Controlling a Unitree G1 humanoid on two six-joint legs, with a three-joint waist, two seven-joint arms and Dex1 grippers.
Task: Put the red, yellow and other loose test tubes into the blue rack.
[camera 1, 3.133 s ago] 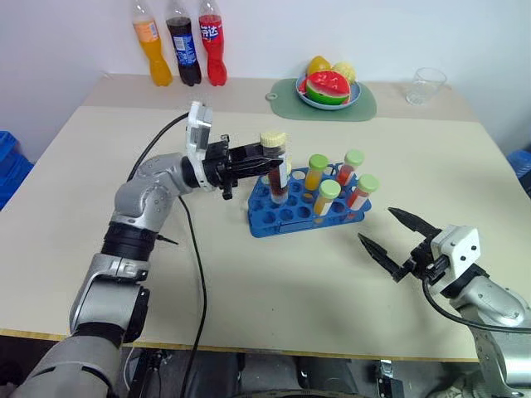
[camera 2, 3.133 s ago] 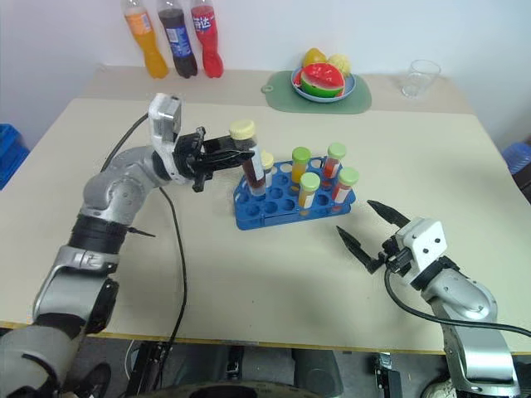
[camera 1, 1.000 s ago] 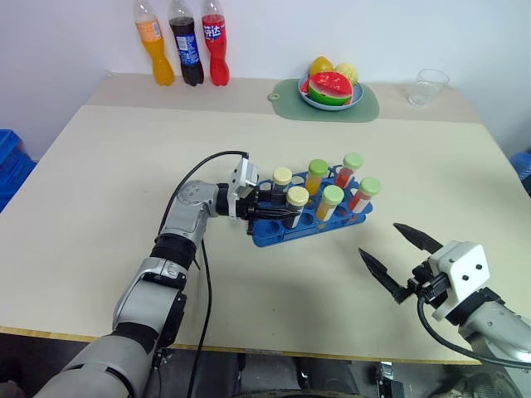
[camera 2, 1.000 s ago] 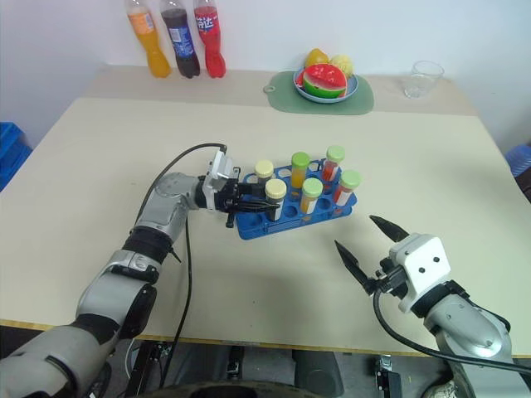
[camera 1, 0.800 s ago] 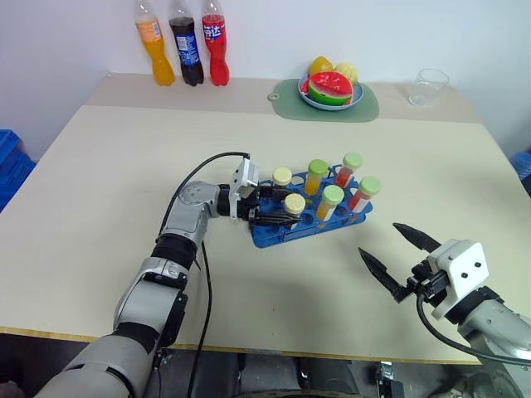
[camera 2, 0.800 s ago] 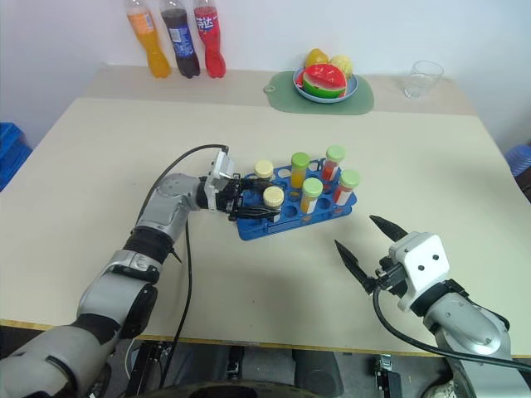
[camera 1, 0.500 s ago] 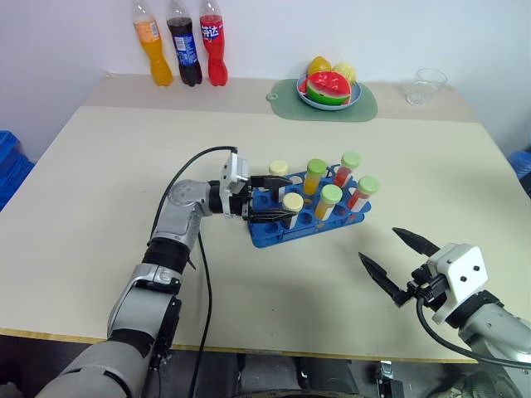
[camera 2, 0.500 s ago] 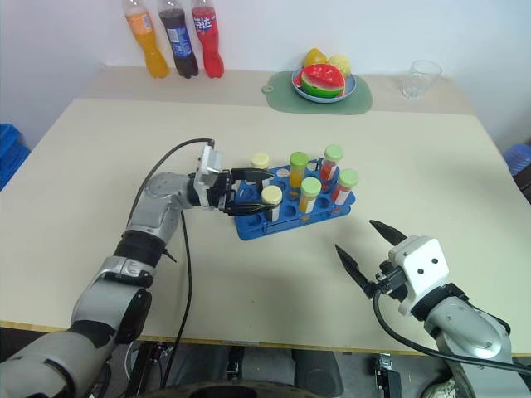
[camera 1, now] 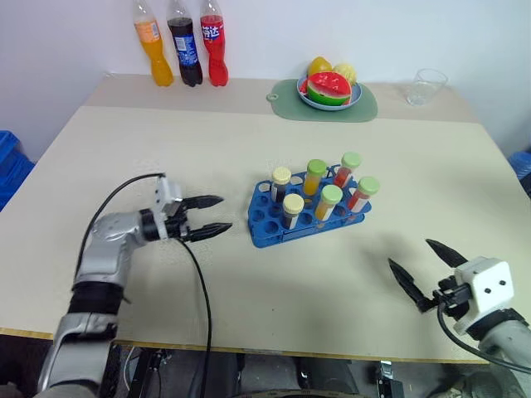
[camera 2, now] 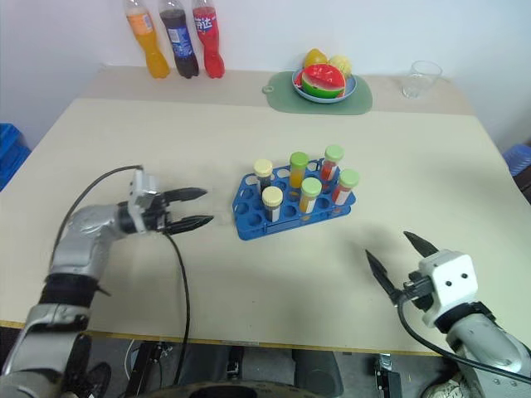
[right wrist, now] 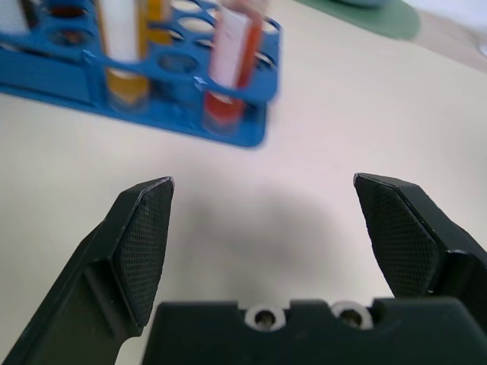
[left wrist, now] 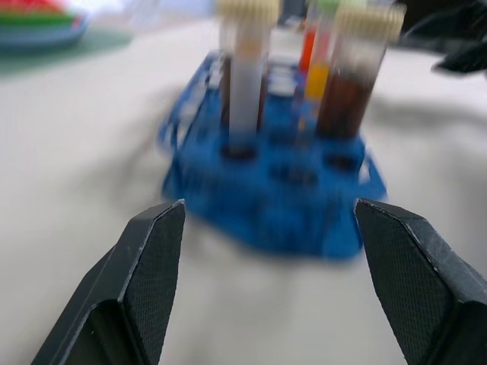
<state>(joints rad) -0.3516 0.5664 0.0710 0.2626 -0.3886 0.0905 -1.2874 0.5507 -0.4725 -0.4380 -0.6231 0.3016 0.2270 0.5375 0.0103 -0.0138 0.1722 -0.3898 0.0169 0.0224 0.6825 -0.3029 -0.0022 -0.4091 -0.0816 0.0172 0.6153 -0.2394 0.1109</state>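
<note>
The blue rack (camera 1: 309,217) stands near the middle of the table (camera 1: 249,149), a little toward its right edge, set slightly askew to the table's sides. Six capped test tubes stand upright in its holes. In the row nearer the back edge are a cream-capped tube (camera 1: 281,184) with dark liquid, a green-capped tube (camera 1: 315,177) with orange-yellow liquid, and a green-capped tube (camera 1: 349,168) with red liquid. In the row nearer the front edge are a cream-capped tube (camera 1: 292,211) with dark brown liquid, a green-capped tube (camera 1: 329,201) with yellow liquid, and a green-capped tube (camera 1: 365,192) with red liquid. The holes at the rack's left end and between the tubes in its front row are unfilled.

The left gripper (camera 1: 207,216) hovers over the table to the left of the rack, well apart from it, its two black fingers spread and holding nothing, pointing toward the rack. The right gripper (camera 1: 421,267) sits near the front right corner of the table, fingers also spread wide and empty.

Along the back edge, three soda bottles (camera 1: 182,41) stand together toward the left corner, orange, dark and red. A green mat (camera 1: 286,93) carries a bowl (camera 1: 353,97) of fruit, and a clear glass (camera 1: 426,85) stands toward the back right corner.
</note>
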